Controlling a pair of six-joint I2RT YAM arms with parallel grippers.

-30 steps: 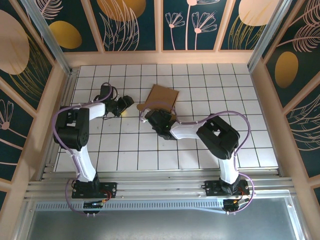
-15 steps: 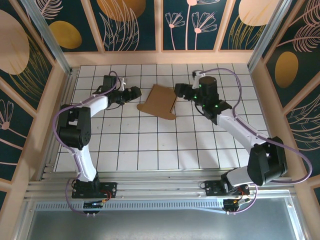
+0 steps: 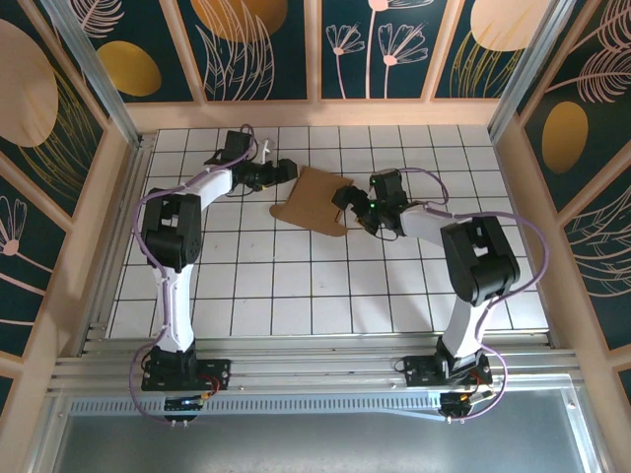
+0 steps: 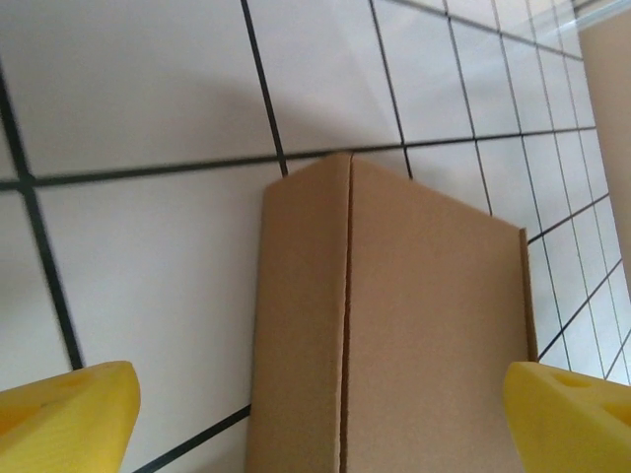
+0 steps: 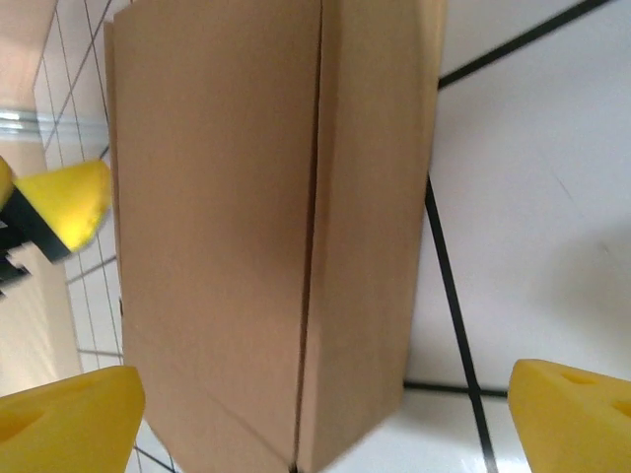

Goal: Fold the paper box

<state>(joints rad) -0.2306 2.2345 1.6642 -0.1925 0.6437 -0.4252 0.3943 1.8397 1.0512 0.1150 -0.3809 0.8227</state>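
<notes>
1. The paper box (image 3: 314, 200) is lying on the tiled worktop (image 3: 296, 286), toward the far middle, between the two tools; a rounded tab is sticking out at its near-left corner.
2. The left tool (image 3: 288, 169) is hovering just beside the box's far-left edge, spread wide and holding nothing; its yellow fingers (image 4: 69, 419) are standing well apart.
3. The right tool (image 3: 341, 199) is sitting at the box's right edge, likewise spread wide and gripping nothing; contact cannot be told.
4. Judgement: the cardboard is looking light and thin, stiff across its panels, bending readily at the creases; it is likely sliding easily on smooth tiles.
5. Judgement: a free flap edge is offering the best hold, the other tool pinning the main panel.
</notes>
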